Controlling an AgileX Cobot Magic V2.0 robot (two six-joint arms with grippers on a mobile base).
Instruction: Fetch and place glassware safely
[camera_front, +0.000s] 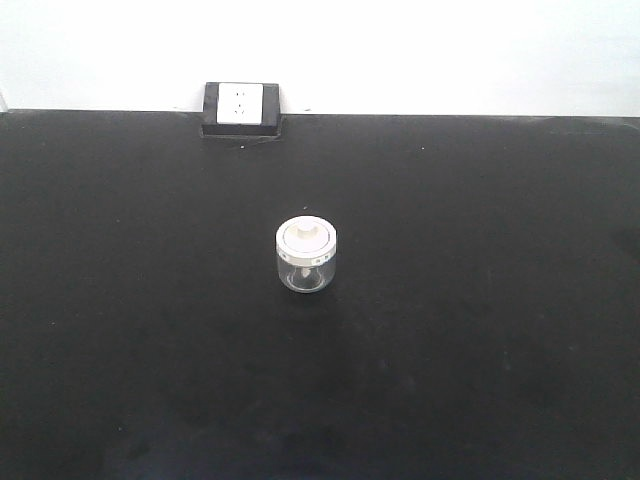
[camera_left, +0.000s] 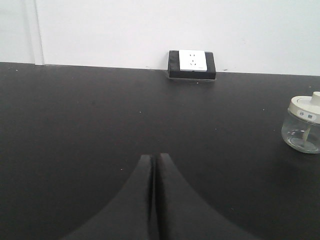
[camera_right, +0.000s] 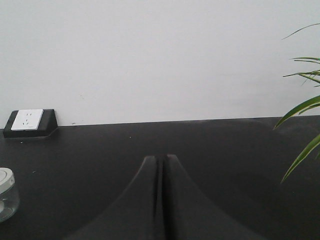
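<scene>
The glassware (camera_front: 306, 256), a small squat clear jar with a wide off-white knobbed lid, stands upright in the middle of the black table. In the left wrist view the glassware (camera_left: 302, 124) sits at the right edge, well to the right of my left gripper (camera_left: 155, 156), whose black fingers are pressed together with nothing between them. In the right wrist view the glassware (camera_right: 7, 194) is cut off at the lower left, far left of my right gripper (camera_right: 160, 157), also shut and empty. Neither gripper appears in the front view.
A white wall socket in a black frame (camera_front: 241, 107) stands at the table's far edge against the white wall. Green plant leaves (camera_right: 302, 117) reach in at the right side of the right wrist view. The black table (camera_front: 480, 330) spreads around the jar.
</scene>
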